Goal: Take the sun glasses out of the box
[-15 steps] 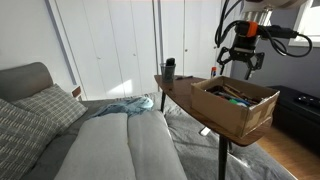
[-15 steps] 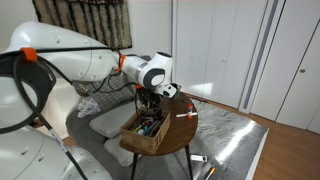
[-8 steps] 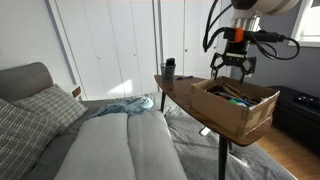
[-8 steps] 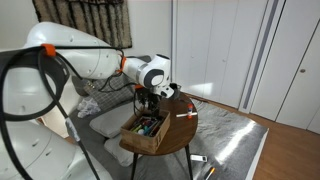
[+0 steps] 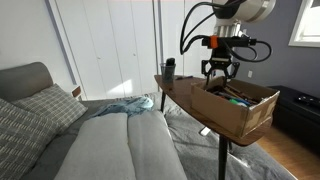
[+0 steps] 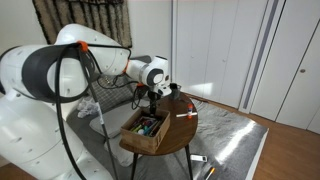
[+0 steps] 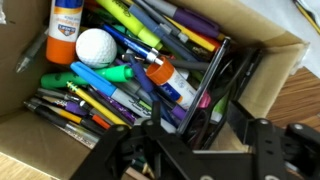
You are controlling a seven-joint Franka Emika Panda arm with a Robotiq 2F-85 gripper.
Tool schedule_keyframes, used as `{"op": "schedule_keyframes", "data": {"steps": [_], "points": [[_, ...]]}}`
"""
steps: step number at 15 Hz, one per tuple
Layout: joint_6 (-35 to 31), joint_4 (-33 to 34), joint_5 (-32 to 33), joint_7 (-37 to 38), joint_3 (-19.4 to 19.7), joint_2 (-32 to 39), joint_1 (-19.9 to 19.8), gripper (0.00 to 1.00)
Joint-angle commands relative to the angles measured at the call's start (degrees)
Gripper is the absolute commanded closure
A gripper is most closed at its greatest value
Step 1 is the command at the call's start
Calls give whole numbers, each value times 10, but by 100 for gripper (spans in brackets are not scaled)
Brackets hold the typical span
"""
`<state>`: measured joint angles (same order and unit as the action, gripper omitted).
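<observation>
Since a second ago the gripper point(image 5: 218, 74) has slid across the box point(image 5: 236, 108) toward the wall nearest the dark cup point(image 5: 169, 68) and dropped lower. Its fingers are partly open and hold nothing. The box fills the tabletop's point(image 5: 178, 87) edge opposite the cup and is crammed with pens point(image 7: 120, 75). The dark-framed sun glasses point(image 7: 222, 88) lean against its end wall.

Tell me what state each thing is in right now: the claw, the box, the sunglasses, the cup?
Claw: open, empty, hanging over the box's end.
Box: open-topped, crammed with pens.
Sunglasses: dark frame, apparently lying in the box, not gripped.
Cup: upright on the table.
</observation>
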<state>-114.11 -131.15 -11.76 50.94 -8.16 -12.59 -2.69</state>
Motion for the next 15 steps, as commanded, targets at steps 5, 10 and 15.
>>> {"op": "schedule_keyframes", "data": {"steps": [5, 10, 15], "points": [[-14, 43, 100, 144, -15, 50, 32, 34], [-51, 6, 123, 147, -1, 50, 36, 66], [-153, -59, 149, 165, 15, 12, 26, 34]]}}
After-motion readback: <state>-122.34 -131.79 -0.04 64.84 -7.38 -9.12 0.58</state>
